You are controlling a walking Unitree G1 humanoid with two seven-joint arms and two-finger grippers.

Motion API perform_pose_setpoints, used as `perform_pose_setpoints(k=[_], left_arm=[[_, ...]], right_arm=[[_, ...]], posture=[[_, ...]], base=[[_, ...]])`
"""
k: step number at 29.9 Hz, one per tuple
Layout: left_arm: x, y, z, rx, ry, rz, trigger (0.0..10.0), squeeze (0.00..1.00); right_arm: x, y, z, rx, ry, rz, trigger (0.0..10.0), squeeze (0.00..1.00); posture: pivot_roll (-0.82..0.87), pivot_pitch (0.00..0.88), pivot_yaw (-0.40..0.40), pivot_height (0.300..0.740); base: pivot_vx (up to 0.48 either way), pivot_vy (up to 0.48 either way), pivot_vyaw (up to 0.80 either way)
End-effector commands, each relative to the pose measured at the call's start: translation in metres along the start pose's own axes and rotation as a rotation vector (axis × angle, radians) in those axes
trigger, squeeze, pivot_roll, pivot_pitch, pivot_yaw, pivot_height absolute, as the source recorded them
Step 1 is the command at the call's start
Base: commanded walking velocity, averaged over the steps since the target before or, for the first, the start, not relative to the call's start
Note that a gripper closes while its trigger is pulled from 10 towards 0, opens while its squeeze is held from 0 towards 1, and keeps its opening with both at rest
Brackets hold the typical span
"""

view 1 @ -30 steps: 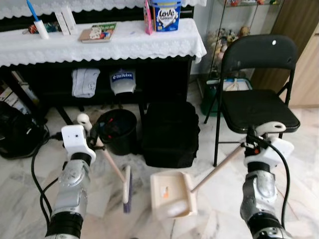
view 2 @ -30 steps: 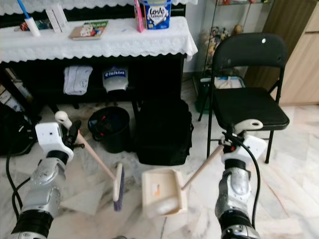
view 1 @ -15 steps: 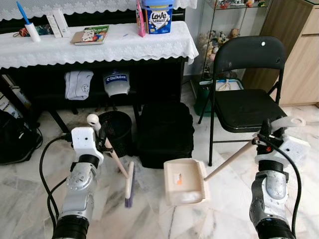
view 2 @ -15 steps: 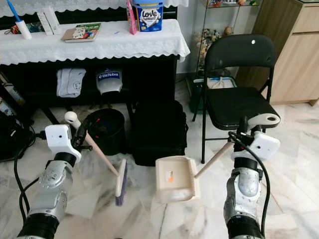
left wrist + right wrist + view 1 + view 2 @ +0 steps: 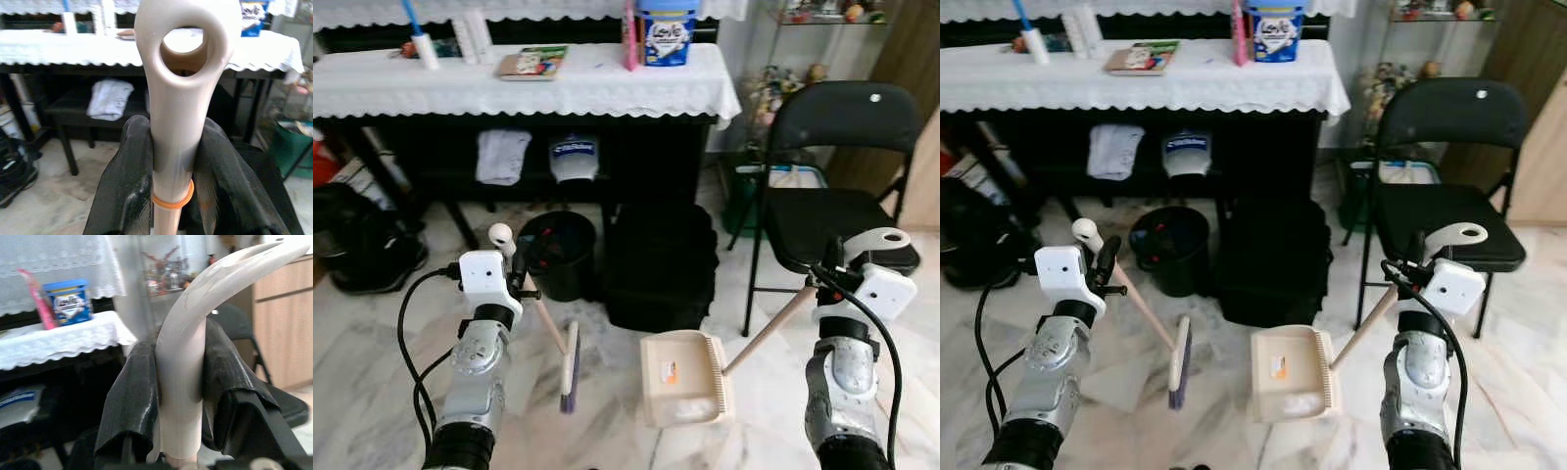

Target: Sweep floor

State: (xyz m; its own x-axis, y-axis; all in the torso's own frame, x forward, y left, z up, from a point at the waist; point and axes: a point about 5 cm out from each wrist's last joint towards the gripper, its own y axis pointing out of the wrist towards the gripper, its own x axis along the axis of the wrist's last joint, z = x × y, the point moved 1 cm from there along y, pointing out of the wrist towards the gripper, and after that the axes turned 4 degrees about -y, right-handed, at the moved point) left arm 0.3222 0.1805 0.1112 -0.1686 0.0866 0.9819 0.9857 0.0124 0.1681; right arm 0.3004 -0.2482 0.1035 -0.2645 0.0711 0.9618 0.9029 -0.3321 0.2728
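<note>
1. Blue tub (image 5: 668,36) on the white-clothed table (image 5: 607,93); its label reads "Love". One pink pack stands just beside it.
2. One book (image 5: 530,63) and one blue-handled brush (image 5: 421,39) lie further along the cloth.
3. One pale bag-like item with unreadable white lettering lies on the bench under the table.
4. One black bin (image 5: 558,253), one black bag (image 5: 663,264), one black folding chair (image 5: 842,157).
5. Left gripper (image 5: 171,161): both fingers clamp the beige handle of the broom (image 5: 569,367), whose head stands on the marble floor (image 5: 372,352).
6. Right gripper (image 5: 181,396): fingers closed around the handle of the dustpan (image 5: 683,380), its tray near the broom head, apart from it.
</note>
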Motion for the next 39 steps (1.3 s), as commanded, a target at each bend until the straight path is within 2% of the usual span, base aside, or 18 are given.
perform_pose_setpoints(k=[1,13,22,39], left_arm=[[0.011,0.003,0.002,0.005,0.030,-0.058,10.0,0.00],[0.007,-0.002,-0.003,-0.006,0.039,-0.055,10.0,0.00],[0.005,-0.006,0.001,0.004,0.051,-0.047,10.0,0.00],[0.001,-0.010,0.007,0.007,0.076,-0.032,10.0,0.00]], right_arm=[[0.014,0.006,0.006,0.008,0.014,-0.060,10.0,0.00],[0.016,0.006,0.010,0.038,-0.022,-0.059,10.0,0.00],[0.016,0.005,0.017,0.066,-0.021,-0.062,10.0,0.00],[0.018,0.004,0.015,0.080,-0.044,-0.060,10.0,0.00]], posture=[[-0.08,0.000,0.061,0.740],[-0.09,0.000,0.051,0.740],[-0.08,0.000,0.054,0.740],[-0.09,0.000,0.053,0.740]], base=[[0.000,0.000,0.80],[0.000,0.000,0.80],[0.000,0.000,0.80],[0.000,0.000,0.80]])
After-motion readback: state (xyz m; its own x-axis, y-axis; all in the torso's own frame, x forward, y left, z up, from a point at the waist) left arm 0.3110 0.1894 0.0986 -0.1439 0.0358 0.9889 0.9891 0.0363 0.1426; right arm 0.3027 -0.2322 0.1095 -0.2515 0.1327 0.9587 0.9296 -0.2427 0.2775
